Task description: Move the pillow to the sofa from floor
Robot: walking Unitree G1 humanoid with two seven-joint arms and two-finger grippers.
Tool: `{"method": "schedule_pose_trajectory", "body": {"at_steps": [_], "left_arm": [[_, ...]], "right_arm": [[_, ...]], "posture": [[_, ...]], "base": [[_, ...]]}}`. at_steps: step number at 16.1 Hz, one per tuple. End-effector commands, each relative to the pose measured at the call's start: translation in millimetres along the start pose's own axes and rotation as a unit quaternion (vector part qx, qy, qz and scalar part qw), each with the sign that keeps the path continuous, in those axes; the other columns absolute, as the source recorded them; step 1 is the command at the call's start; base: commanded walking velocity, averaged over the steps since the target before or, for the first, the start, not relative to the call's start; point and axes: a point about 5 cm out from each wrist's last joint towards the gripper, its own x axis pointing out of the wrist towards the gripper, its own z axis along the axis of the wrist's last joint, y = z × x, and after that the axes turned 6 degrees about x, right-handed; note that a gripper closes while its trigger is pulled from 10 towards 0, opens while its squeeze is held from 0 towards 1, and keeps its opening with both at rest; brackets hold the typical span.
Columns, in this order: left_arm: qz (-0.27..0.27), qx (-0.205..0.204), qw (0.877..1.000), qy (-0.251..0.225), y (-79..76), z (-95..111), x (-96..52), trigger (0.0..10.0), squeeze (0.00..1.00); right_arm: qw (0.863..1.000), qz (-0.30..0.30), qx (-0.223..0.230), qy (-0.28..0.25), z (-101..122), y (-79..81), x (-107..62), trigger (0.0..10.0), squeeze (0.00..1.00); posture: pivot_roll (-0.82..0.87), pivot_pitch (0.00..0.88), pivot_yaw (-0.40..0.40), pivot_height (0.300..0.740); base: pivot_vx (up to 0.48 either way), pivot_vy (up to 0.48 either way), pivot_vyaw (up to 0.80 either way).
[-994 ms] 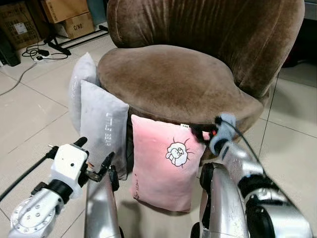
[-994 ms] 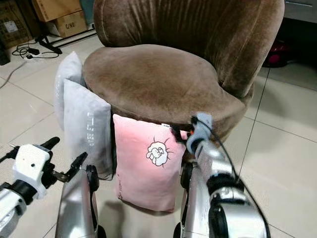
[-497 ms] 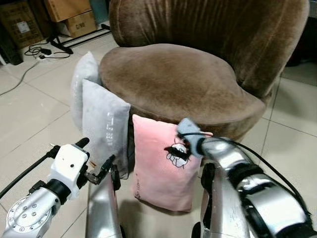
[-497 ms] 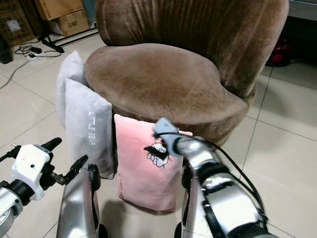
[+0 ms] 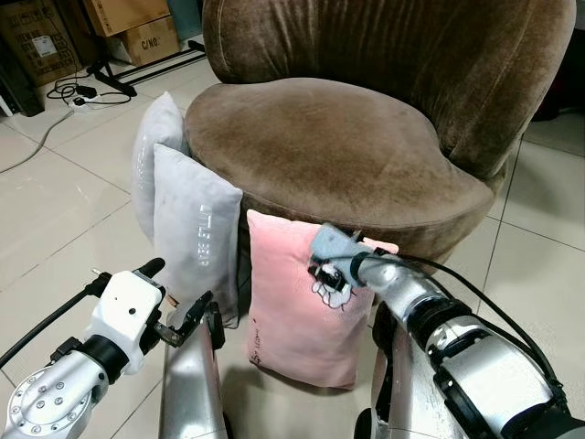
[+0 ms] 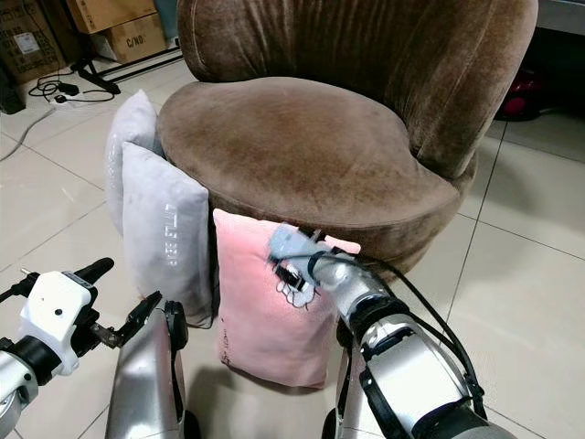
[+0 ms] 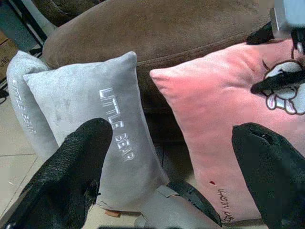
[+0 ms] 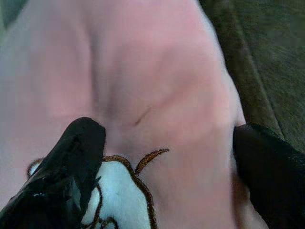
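A pink pillow (image 5: 297, 311) with a cartoon sheep stands upright on the tiled floor, leaning against the front of the brown velvet sofa (image 5: 338, 137). My right gripper (image 5: 327, 274) is at the pillow's upper part, over the sheep. It is open; in the right wrist view its fingers (image 8: 71, 162) are spread wide on the pink cloth (image 8: 157, 86). In the left wrist view one right finger sits behind the pillow's top edge and the other on its face. My left gripper (image 5: 174, 288) hovers low at the left, open and empty, pointing towards the pillows.
Two grey pillows (image 5: 196, 229) lean on the sofa's left side, a small gap away from the pink one. Cardboard boxes (image 5: 137, 27) and cables with a power strip (image 5: 73, 96) lie at the back left. Bare tiles (image 5: 55, 192) stretch out to the left and right.
My right gripper has swung left from the pillow's top right corner onto its upper face by the sheep. The left gripper has hardly moved. The camera has shifted slightly.
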Motion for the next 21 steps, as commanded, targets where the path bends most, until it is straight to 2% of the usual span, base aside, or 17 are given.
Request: {"method": "schedule_pose_trajectory", "body": {"at_steps": [1, 3, 5, 6, 11, 14, 16, 21], "left_arm": [[-0.009, 0.011, 1.000, -0.004, -0.9, 4, -0.5, 10.0, 0.49], [-0.011, 0.010, 1.000, -0.003, -2.0, 4, -0.7, 10.0, 0.49], [-0.014, 0.010, 1.000, -0.002, -3.2, 3, -0.9, 10.0, 0.49], [-0.017, 0.008, 1.000, -0.001, -3.8, 3, -1.0, 10.0, 0.49], [-0.044, -0.013, 0.999, 0.005, -9.5, 1, -3.2, 10.0, 0.49], [-0.082, -0.036, 0.996, 0.011, -17.1, 1, -6.7, 10.0, 0.50], [-0.135, -0.073, 0.988, 0.022, -27.4, 1, -12.0, 10.0, 0.50], [-0.147, -0.074, 0.986, 0.027, -29.6, 1, -10.8, 10.0, 0.49]], "right_arm": [[1.000, -0.007, -0.018, 0.023, -8, 3.2, 0.1, 10.0, 0.00], [0.999, -0.022, -0.003, 0.031, -11, 7.7, 1.3, 10.0, 0.00], [0.999, -0.025, -0.002, 0.035, -12, 12.0, 2.0, 2.8, 0.00], [0.999, -0.021, -0.002, 0.032, -11, 14.5, 2.5, 0.0, 0.00], [0.999, -0.019, 0.006, 0.037, -13, 19.6, 3.2, 0.0, 0.00], [0.999, -0.015, 0.028, 0.034, -12, 20.7, 3.7, 0.0, 0.00], [0.999, -0.019, 0.032, 0.030, -11, 22.6, 4.2, 0.0, 0.00], [0.998, 0.014, 0.050, 0.027, -10, 29.6, 4.9, 0.0, 0.00]], "posture": [[-0.03, 0.001, 0.031, 0.357], [-0.03, 0.002, 0.032, 0.357], [-0.03, 0.004, 0.032, 0.357], [-0.03, 0.005, 0.032, 0.357], [-0.03, 0.011, 0.029, 0.357], [-0.03, 0.012, 0.026, 0.357], [-0.03, 0.010, 0.025, 0.357], [-0.04, 0.000, 0.030, 0.357]], "base": [[0.000, 0.000, 0.00], [0.000, 0.000, 0.00], [0.000, 0.000, 0.00], [0.000, 0.000, 0.00], [0.000, 0.000, 0.00], [0.000, 0.000, 0.00], [0.000, 0.000, 0.00], [0.000, 0.000, 0.00]]}}
